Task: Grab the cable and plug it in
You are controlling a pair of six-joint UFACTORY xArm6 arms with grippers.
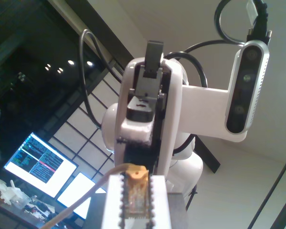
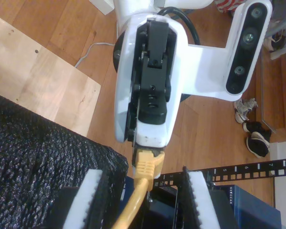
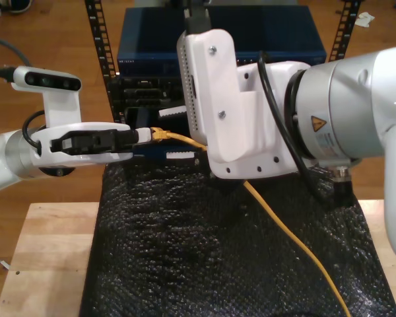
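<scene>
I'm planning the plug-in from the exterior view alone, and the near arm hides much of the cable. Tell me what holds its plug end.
Observer: My first gripper does. The first wrist view shows its jaws shut on the cable, with the plug pinched between the white pads.
Operator: Now report the other jaws.
Observer: My second gripper is open. In the second wrist view its jaws stand either side of the cable, apart from it, just behind the yellow boot.
</scene>
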